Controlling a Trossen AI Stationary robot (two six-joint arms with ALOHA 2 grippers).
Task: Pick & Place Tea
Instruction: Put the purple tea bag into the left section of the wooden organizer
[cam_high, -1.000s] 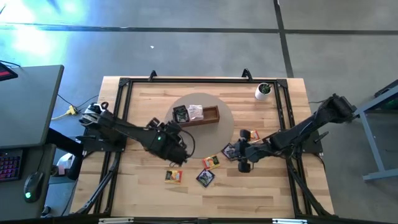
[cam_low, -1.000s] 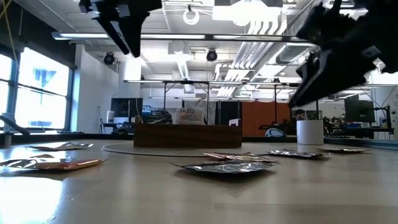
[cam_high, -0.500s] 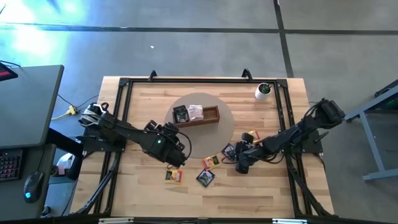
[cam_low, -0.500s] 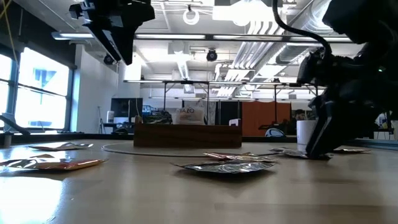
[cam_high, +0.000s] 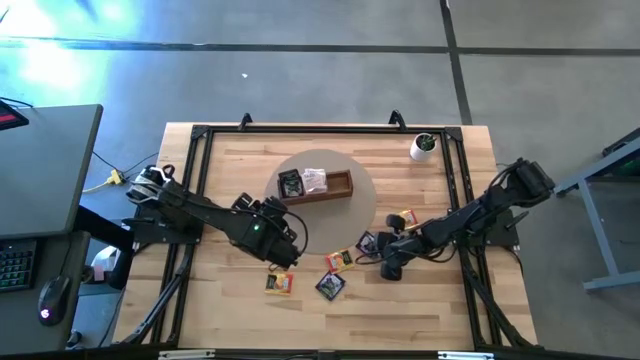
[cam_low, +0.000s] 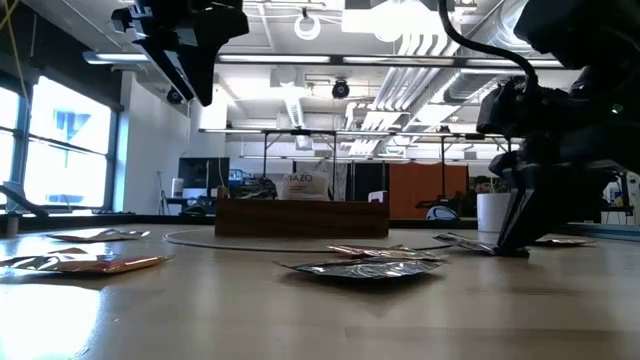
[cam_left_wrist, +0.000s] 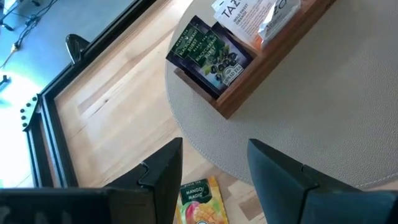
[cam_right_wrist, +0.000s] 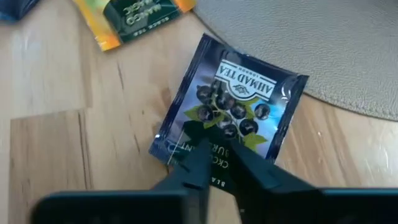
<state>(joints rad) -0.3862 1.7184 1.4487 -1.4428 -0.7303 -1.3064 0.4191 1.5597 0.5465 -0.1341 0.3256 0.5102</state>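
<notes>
- While the right gripper (cam_right_wrist: 214, 171) pinches the near edge of a dark blackcurrant sachet (cam_right_wrist: 233, 115) lying flat just off the round mat (cam_high: 362, 205), the tray (cam_high: 340, 186) lies up-table, twd centre.
- L gripper (cam_left_wrist: 211, 171) hovers open nr the tray, holding nothing; R arm is farther off.

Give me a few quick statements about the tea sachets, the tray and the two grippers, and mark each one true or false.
1. The right gripper is pinching the edge of a dark blackcurrant sachet. True.
2. The left gripper holds a sachet. False: it hangs open and empty above the table.
3. The wooden tray holds a dark sachet and a white one. True.
4. The white cup stands inside the tray. False: it stands apart, near the table's far right corner.
</notes>
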